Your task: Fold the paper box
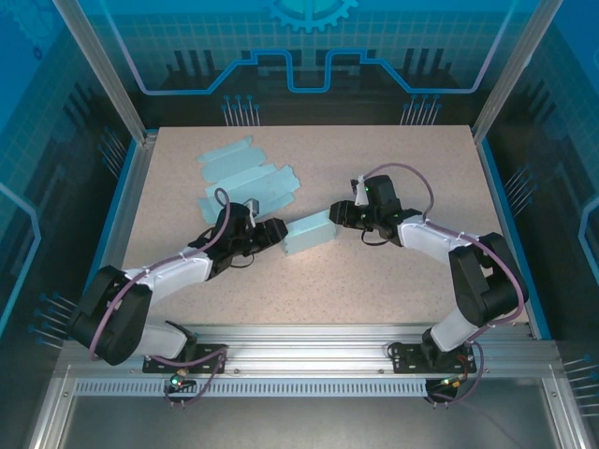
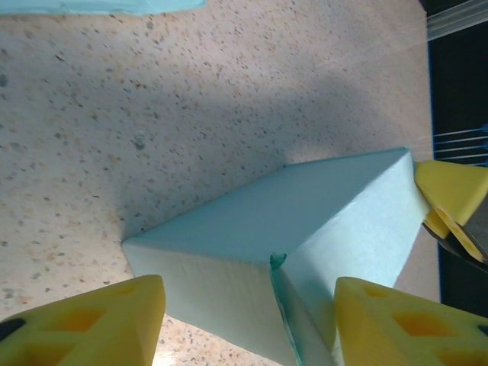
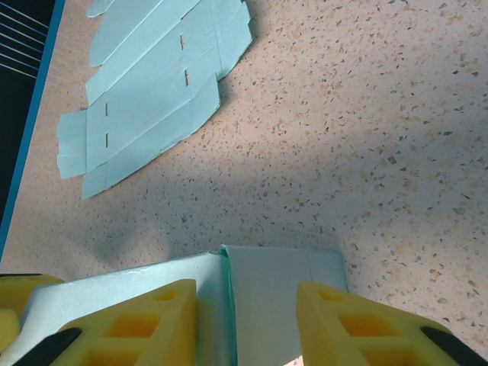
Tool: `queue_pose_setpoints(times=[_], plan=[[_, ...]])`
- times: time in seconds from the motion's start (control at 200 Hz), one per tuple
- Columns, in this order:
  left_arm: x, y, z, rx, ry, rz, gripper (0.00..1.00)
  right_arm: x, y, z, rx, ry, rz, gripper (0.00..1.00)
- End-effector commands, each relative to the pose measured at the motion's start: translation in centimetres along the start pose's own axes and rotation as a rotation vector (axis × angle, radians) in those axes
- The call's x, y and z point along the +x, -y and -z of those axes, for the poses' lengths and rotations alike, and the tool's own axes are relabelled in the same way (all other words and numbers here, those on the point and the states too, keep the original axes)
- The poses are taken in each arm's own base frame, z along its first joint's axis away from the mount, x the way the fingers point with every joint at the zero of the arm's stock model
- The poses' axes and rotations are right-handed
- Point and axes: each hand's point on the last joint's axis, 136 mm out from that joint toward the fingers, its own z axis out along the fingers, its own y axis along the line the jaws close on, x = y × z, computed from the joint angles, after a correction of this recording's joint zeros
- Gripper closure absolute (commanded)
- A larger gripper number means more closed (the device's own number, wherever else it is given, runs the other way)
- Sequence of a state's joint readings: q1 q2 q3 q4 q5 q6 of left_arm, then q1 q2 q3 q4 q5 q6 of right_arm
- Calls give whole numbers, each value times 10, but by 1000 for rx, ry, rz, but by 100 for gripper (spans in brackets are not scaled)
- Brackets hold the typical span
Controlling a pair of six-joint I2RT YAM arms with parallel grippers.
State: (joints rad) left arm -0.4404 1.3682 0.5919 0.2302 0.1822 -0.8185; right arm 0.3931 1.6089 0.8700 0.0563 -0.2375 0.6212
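paper box [image 1: 312, 234] lying near mid-table, just between the two grippers, long axis running from near-left to far-right, one end facing each arm. left gripper [image 1: 277, 231] meeting the near-left end head-on, yellow fingers [image 2: 91, 328] straddling that end, a corner and a loose flap edge standing between them; jaws partway apart, contact with the card not being clear enough to call a grip. right gripper [image 1: 339, 212] bearing on the far-right end, fingers [image 3: 137, 324] set over the top face on either side of a seam; whether clamping or merely resting, impossible to tell. both arms sitting about equally near; in judgement, coming move turning on the left jaws lining up across the short axis to press the end flap home, with the right gripper steadying the opposite end. box: thin matt pale-blue card, crisp creases, hollow, likely crushing easily. fingertips: moulded yellow, recessed pockets. tabletop [image 1: 402, 271]: speckled beige, smooth. flat die-cut blanks [image 1: 245, 176]: same card, slotted, lying just behind the left gripper.
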Motion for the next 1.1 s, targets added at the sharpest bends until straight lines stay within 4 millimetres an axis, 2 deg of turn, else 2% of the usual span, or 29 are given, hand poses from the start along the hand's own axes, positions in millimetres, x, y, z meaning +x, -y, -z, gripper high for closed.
queue_pose_setpoints(times=[0.0, 0.15, 0.265, 0.305, 0.365, 0.435, 0.69, 0.85, 1.096], plan=[[30, -34, -5, -67, -88, 72, 45, 120, 92, 1, 353, -360, -87, 62], [35, -40, -3, -74, -98, 61, 57, 121, 92, -1, 350, -354, -86, 63], [42, -50, -2, -88, -99, 51, 76, 124, 94, -3, 350, -355, -95, 63], [44, -53, -2, -88, -97, 50, 77, 124, 95, -4, 349, -355, -99, 63], [46, -55, -2, -81, -93, 50, 76, 125, 95, -5, 345, -356, -103, 63], [44, -51, -2, -57, -86, 43, 68, 126, 93, -6, 340, -358, -103, 63], [26, -11, 8, 57, -51, 2, 59, 123, 92, -4, 341, -351, -96, 63], [18, 4, 14, 98, -34, -9, 52, 122, 89, -5, 334, -352, -93, 63], [15, 10, 16, 113, -28, -13, 46, 122, 88, -6, 335, -357, -87, 63]])
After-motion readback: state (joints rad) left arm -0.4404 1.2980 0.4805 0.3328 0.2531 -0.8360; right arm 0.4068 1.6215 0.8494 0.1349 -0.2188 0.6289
